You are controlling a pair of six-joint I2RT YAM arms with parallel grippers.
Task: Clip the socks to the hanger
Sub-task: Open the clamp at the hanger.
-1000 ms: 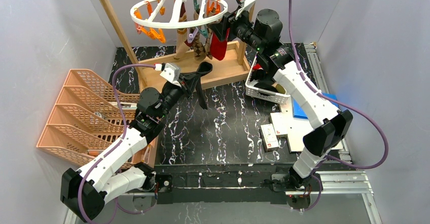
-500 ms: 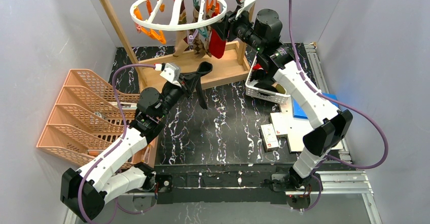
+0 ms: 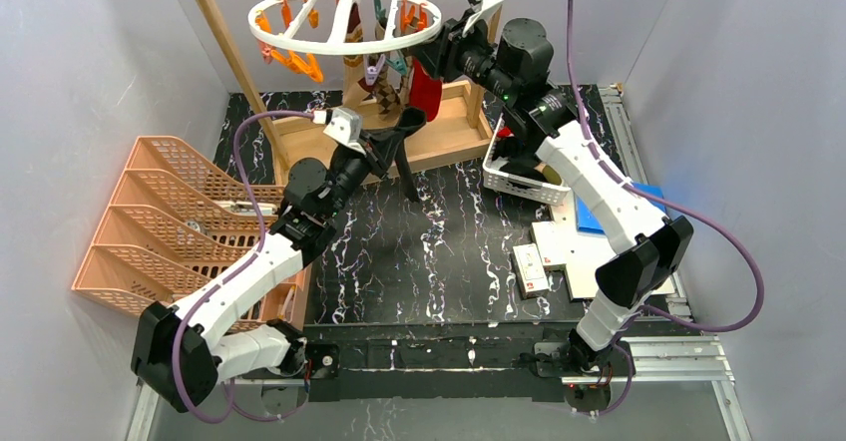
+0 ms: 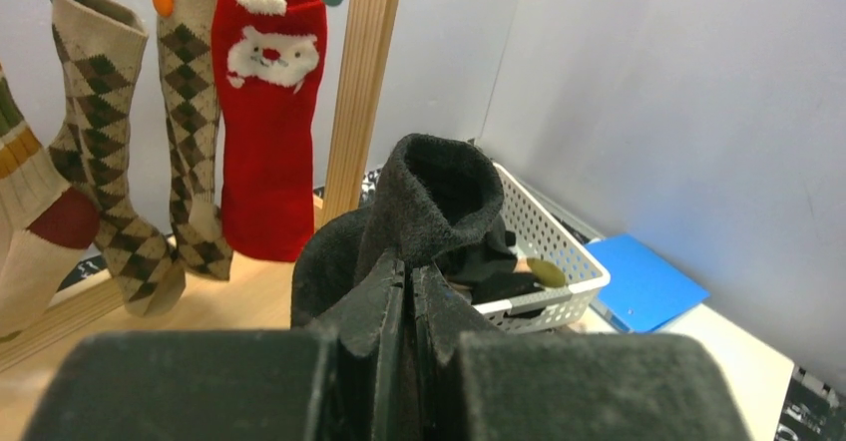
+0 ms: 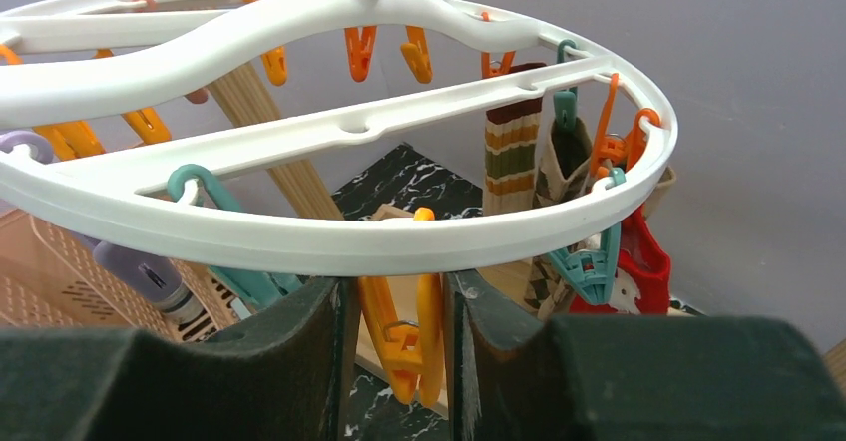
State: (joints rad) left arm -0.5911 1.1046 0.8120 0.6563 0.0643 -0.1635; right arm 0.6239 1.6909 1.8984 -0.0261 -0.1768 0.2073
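- While the left gripper [image 4: 409, 279] is clamped tight on a black sock [image 4: 439, 187], a fold of that sock stands up above the fingertips and the rest droops below them
- From overhead, the left arm reaches toward 12 o'clock, and the black sock hangs off the table [image 3: 439, 251], just at 6 o'clock of the hanger [image 5: 299, 246] and lower than its ring
- The hanger is suspended from the wooden frame [image 4: 364, 82] at the table's 12 o'clock edge, with orange and teal clips dangling from its rim and crossbars
- The right gripper [image 5: 399, 286] comes in at the ring's 3 o'clock side and sits just under the rim
- Its jaws are narrowed around an orange clip [image 5: 404, 346], one finger on each side; I cannot tell whether the pads press on the clip or only stand beside it
- Already clipped up and hanging straight down are a red sock [image 4: 267, 162] with a white face on it, two argyle socks [image 4: 195, 142] just at its 9 o'clock side, and a striped sock [image 4: 20, 192] further toward 9 o'clock
- The red sock hangs just beside the frame's upright post
- A white basket [image 3: 519, 184] sits at 2 o'clock on the table with dark fabric lying in it
- A blue folder [image 4: 643, 286] lies at 3 o'clock of the basket
- Stacked orange trays [image 3: 150, 221] stand at the table's 9 o'clock edge, well apart from the hanger
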